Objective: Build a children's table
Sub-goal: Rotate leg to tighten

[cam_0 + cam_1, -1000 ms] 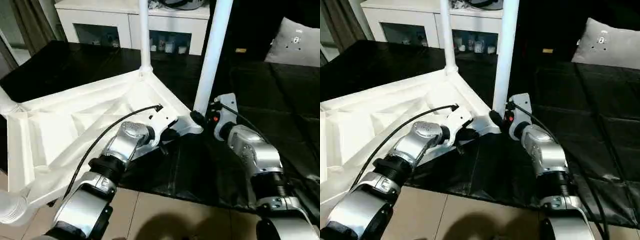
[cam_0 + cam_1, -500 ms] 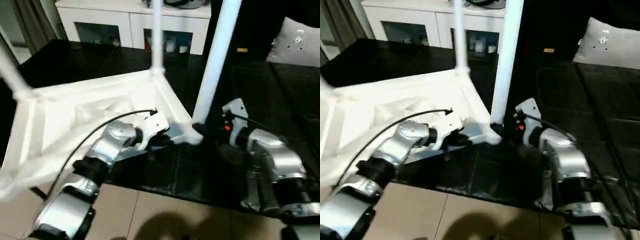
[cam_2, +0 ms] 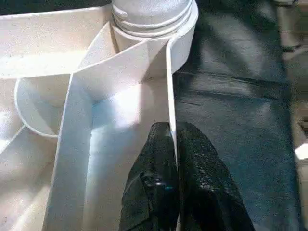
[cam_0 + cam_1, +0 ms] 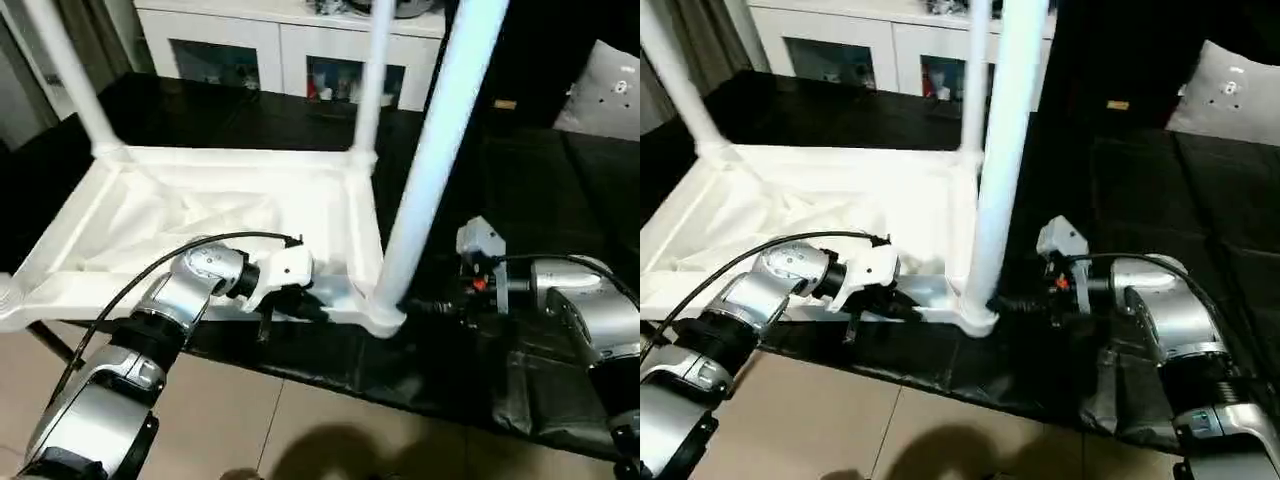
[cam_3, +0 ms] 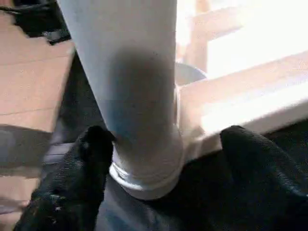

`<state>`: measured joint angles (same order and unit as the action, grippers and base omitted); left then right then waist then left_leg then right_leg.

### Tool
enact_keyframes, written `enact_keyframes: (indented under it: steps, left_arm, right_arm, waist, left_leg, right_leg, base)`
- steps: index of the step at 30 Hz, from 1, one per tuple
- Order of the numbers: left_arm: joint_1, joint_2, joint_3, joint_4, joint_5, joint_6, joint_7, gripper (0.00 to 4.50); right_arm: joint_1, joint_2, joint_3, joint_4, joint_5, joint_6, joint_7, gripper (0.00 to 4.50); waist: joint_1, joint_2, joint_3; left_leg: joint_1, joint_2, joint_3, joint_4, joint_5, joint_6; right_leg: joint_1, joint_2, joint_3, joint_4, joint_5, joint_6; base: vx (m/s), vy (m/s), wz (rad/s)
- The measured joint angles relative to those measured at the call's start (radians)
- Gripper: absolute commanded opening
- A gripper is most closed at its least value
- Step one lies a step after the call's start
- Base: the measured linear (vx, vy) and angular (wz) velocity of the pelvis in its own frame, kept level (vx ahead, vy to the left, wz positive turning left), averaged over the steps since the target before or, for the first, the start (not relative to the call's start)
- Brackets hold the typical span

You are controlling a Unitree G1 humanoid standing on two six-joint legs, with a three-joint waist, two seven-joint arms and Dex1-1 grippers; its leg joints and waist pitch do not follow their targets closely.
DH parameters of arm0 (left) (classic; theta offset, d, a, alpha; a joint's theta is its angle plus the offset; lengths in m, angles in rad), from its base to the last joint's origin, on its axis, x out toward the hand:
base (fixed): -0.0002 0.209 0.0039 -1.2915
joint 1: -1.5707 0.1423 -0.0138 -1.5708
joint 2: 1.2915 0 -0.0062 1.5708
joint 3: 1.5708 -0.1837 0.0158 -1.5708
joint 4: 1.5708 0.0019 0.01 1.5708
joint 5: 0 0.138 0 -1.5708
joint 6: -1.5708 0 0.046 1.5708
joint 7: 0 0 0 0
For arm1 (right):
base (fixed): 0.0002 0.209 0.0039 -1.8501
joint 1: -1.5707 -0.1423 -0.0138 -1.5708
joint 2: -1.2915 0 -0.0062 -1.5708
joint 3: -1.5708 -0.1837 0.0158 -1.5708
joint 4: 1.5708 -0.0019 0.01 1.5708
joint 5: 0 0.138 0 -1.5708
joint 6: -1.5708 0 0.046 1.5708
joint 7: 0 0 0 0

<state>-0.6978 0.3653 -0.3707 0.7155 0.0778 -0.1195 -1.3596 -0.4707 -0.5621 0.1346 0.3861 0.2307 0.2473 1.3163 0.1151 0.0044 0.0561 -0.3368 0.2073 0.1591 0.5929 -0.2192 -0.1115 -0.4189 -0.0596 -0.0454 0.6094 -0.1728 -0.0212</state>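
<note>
While the children's table (image 4: 230,215) lies upside down on the desk (image 4: 560,200), the left gripper (image 3: 172,144) is clenched on its near rim, and the right gripper (image 5: 163,178), spread wide, straddles the upright near-right leg (image 4: 435,150) at its socket.

Head eyes look down; wrists close (table (image 4: 330,215)).

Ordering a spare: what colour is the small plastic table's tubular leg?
White tubular leg, clearest in the left eye view.
</note>
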Motion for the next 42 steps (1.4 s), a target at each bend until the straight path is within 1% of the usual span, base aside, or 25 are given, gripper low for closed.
enact_keyframes:
  steps: [4, 5, 9, 11, 13, 18, 21, 23, 26, 28, 30, 31, 32, 33, 36, 38, 39, 40, 42]
  left_arm:
    - [0.000, 0.002, -0.001, 0.000, -0.004, -0.011, -0.018, 0.00]
    - [0.000, 0.002, -0.001, 0.002, -0.004, -0.014, -0.023, 0.00]
    - [-0.001, -0.002, -0.001, 0.006, -0.005, -0.017, -0.027, 0.00]
    - [-0.001, -0.002, -0.001, 0.008, -0.005, -0.018, -0.027, 0.00]
    - [-0.002, -0.002, -0.001, 0.009, -0.005, -0.018, -0.028, 0.00]
    - [-0.002, -0.003, -0.001, 0.009, -0.005, -0.018, -0.030, 0.00]
    - [-0.002, -0.002, 0.000, 0.009, -0.005, -0.017, -0.032, 0.00]
    - [-0.002, -0.006, 0.001, 0.009, -0.006, -0.010, -0.031, 0.00]
    - [-0.002, -0.011, 0.013, 0.009, 0.002, 0.040, 0.007, 0.00]
    - [-0.007, -0.029, 0.026, 0.013, 0.016, 0.082, 0.063, 0.00]
    - [-0.019, -0.064, 0.046, 0.030, 0.036, 0.138, 0.156, 0.00]
    - [-0.021, -0.071, 0.048, 0.033, 0.038, 0.146, 0.173, 0.00]
    - [-0.034, -0.116, 0.060, 0.050, 0.048, 0.192, 0.266, 0.00]
    - [-0.038, -0.139, 0.065, 0.055, 0.051, 0.211, 0.308, 0.00]
    - [-0.042, -0.204, 0.090, 0.057, 0.051, 0.276, 0.413, 0.00]
    - [-0.050, -0.240, 0.103, 0.057, 0.055, 0.325, 0.472, 0.00]
    - [-0.054, -0.259, 0.109, 0.057, 0.056, 0.350, 0.500, 0.00]
    - [-0.056, -0.266, 0.110, 0.056, 0.056, 0.359, 0.510, 0.00]
    - [-0.058, -0.273, 0.112, 0.054, 0.056, 0.370, 0.521, 0.00]
  right_arm:
    - [0.000, 0.004, 0.007, -0.012, 0.021, 0.027, 0.035, 3.31]
    - [0.000, 0.007, 0.007, -0.016, 0.031, 0.030, 0.044, 3.06]
    - [0.000, 0.015, 0.009, -0.018, 0.036, 0.032, 0.055, 2.86]
    - [0.000, 0.017, 0.009, -0.018, 0.040, 0.035, 0.056, 2.62]
    - [0.000, 0.019, 0.009, -0.018, 0.049, 0.045, 0.066, 2.51]
    - [0.000, 0.021, 0.011, -0.021, 0.057, 0.075, 0.069, 2.01]
    - [0.007, 0.024, 0.006, -0.036, 0.061, 0.101, 0.055, 1.96]
    - [0.010, 0.035, 0.002, -0.054, 0.062, 0.133, 0.032, 1.93]
    - [0.015, 0.069, -0.015, -0.067, 0.060, 0.166, -0.048, 1.92]
    - [0.015, 0.099, -0.035, -0.066, 0.048, 0.179, -0.132, 1.91]
    - [0.000, 0.152, -0.065, -0.049, 0.021, 0.196, -0.271, 1.91]
    - [-0.003, 0.164, -0.071, -0.045, 0.013, 0.200, -0.294, 1.91]
    - [-0.024, 0.210, -0.103, -0.026, -0.008, 0.221, -0.428, 1.90]
    - [-0.035, 0.228, -0.119, -0.018, -0.014, 0.233, -0.482, 1.89]
    - [-0.058, 0.282, -0.164, -0.008, -0.029, 0.267, -0.627, 1.88]
    - [-0.065, 0.310, -0.178, -0.003, -0.038, 0.267, -0.696, 1.88]
    - [-0.067, 0.317, -0.180, 0.002, -0.046, 0.252, -0.722, 1.88]
    - [-0.067, 0.317, -0.180, 0.009, -0.048, 0.240, -0.726, 2.23]
    - [-0.067, 0.320, -0.180, 0.014, -0.051, 0.222, -0.732, 2.58]
  waist:
    - [0.002, 0.000, 0.000]
    - [0.002, -0.001, 0.000]
    - [0.006, -0.001, 0.000]
    - [0.006, -0.001, 0.000]
    - [0.006, -0.001, 0.000]
    - [0.007, -0.001, 0.000]
    - [0.007, -0.001, 0.000]
    - [0.004, -0.001, 0.000]
    - [0.000, -0.001, 0.000]
    - [-0.006, -0.001, 0.000]
    - [-0.020, -0.003, -0.001]
    - [-0.023, -0.003, -0.001]
    - [-0.035, -0.003, -0.001]
    - [-0.039, -0.003, -0.001]
    - [-0.041, -0.003, -0.002]
    - [-0.039, -0.001, -0.003]
    - [-0.037, 0.000, -0.004]
    - [-0.035, 0.001, -0.004]
    - [-0.033, 0.001, -0.004]
  left_leg:
    - [0.000, 0.000, 0.000, 0.001, 0.000, 0.000]
    - [0.000, 0.000, 0.000, 0.001, 0.000, 0.000]
    - [-0.001, 0.000, 0.000, 0.001, 0.000, 0.000]
    - [0.000, 0.000, 0.000, 0.001, 0.000, 0.000]
    - [0.000, 0.000, 0.000, 0.001, 0.000, 0.000]
    - [0.000, 0.000, 0.000, 0.001, 0.000, 0.000]
    - [0.000, 0.000, 0.000, 0.001, 0.000, 0.000]
    - [0.000, 0.000, 0.000, 0.001, 0.000, 0.000]
    - [0.003, 0.000, 0.000, 0.001, 0.000, -0.001]
    - [0.005, 0.000, 0.000, 0.002, 0.001, -0.002]
    - [0.005, 0.000, 0.000, 0.002, 0.002, -0.003]
    - [0.005, 0.000, 0.000, 0.002, 0.002, -0.003]
    - [0.005, -0.001, 0.000, 0.003, 0.003, -0.003]
    - [0.005, -0.001, 0.000, 0.003, 0.003, -0.003]
    - [0.005, -0.001, 0.000, 0.002, 0.003, -0.004]
    - [0.005, 0.000, 0.000, 0.002, 0.003, -0.004]
    - [0.005, -0.001, 0.000, 0.002, 0.003, -0.003]
    - [0.005, -0.001, 0.000, 0.002, 0.002, -0.003]
    - [0.004, -0.001, 0.000, 0.002, 0.002, -0.002]
  right_leg:
    - [0.000, 0.000, 0.000, 0.000, 0.000, 0.000]
    - [0.000, 0.000, 0.000, 0.000, 0.000, 0.000]
    - [0.000, 0.000, 0.000, 0.000, 0.000, 0.000]
    - [0.000, 0.000, 0.000, 0.000, 0.000, 0.000]
    - [0.000, 0.000, 0.000, 0.000, 0.000, 0.000]
    - [0.000, 0.000, 0.000, 0.000, 0.000, 0.000]
    - [0.000, 0.000, 0.000, 0.001, 0.000, 0.000]
    - [0.000, 0.000, 0.000, 0.001, 0.000, 0.000]
    - [0.002, 0.000, 0.000, 0.002, 0.001, -0.001]
    - [0.003, 0.000, 0.000, 0.002, 0.001, 0.000]
    - [0.003, 0.000, 0.000, 0.002, 0.000, 0.003]
    - [0.003, 0.000, 0.000, 0.002, 0.001, 0.004]
    - [0.003, 0.000, 0.001, 0.001, 0.001, 0.004]
    - [0.003, 0.000, 0.001, 0.001, 0.002, 0.004]
    - [0.003, 0.001, 0.000, 0.002, 0.002, 0.004]
    - [0.003, 0.001, 0.000, 0.001, 0.003, 0.002]
    - [0.003, 0.001, 0.001, 0.001, 0.003, 0.001]
    - [0.003, 0.000, 0.001, 0.001, 0.003, 0.001]
    - [0.003, 0.000, 0.001, 0.000, 0.003, 0.001]
  base:
    - [0.000, 0.000, 0.00]
    - [0.000, 0.000, 0.00]
    - [0.000, 0.000, 0.00]
    - [0.000, 0.000, 0.00]
    - [0.000, 0.000, 0.00]
    - [0.000, 0.000, 0.00]
    - [0.000, 0.000, 0.00]
    - [0.000, 0.000, 0.00]
    - [0.000, 0.000, 0.00]
    - [0.000, 0.000, 0.00]
    - [0.000, 0.000, 0.00]
    - [0.000, 0.000, 0.00]
    - [0.000, 0.000, 0.00]
    - [0.000, 0.000, 0.00]
    - [0.000, 0.000, 0.00]
    - [0.000, 0.000, 0.00]
    - [0.000, 0.000, 0.00]
    - [0.000, 0.000, 0.00]
    - [0.000, 0.000, 0.00]
